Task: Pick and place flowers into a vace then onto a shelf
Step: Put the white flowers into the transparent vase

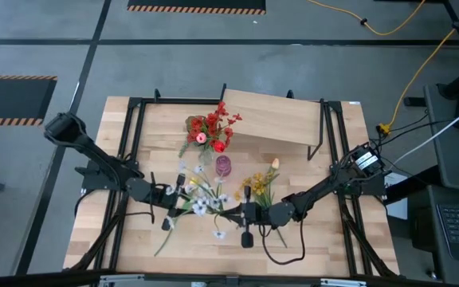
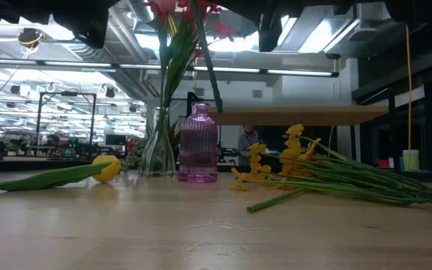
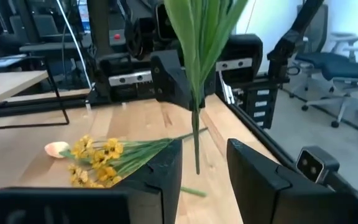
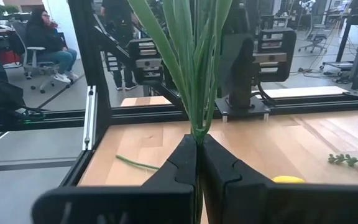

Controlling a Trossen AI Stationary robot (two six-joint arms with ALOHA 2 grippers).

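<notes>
A flower stem with long green leaves (image 4: 191, 56) stands upright between my two arms; in the high view white blossoms (image 1: 202, 203) show there. My right gripper (image 4: 197, 146), reaching in level from the table's right (image 1: 228, 212), is shut on it. My left gripper (image 3: 204, 152), level from the left (image 1: 174, 194), is open, its fingers pointing toward the stem but still short of it. A clear vase with red flowers (image 1: 207, 137) and a pink vase (image 1: 223, 166) stand in front of the shelf (image 1: 273, 115). My right gripper pinches the thin stem (image 4: 197, 134) between its two fingers, just below where the leaves fan out. The fingers come level from the table's right and lie across the stem. The stem stands upright, leaves above, its bare lower end (image 3: 197, 168) hanging below, clear of the table.
A bunch of yellow flowers (image 1: 260, 185) lies on the table near my right arm, with a pale tulip (image 1: 275, 163) beside it. Another yellow tulip on a green stem (image 2: 107, 169) lies toward the near left. Black frame rails (image 1: 130, 151) run along both sides.
</notes>
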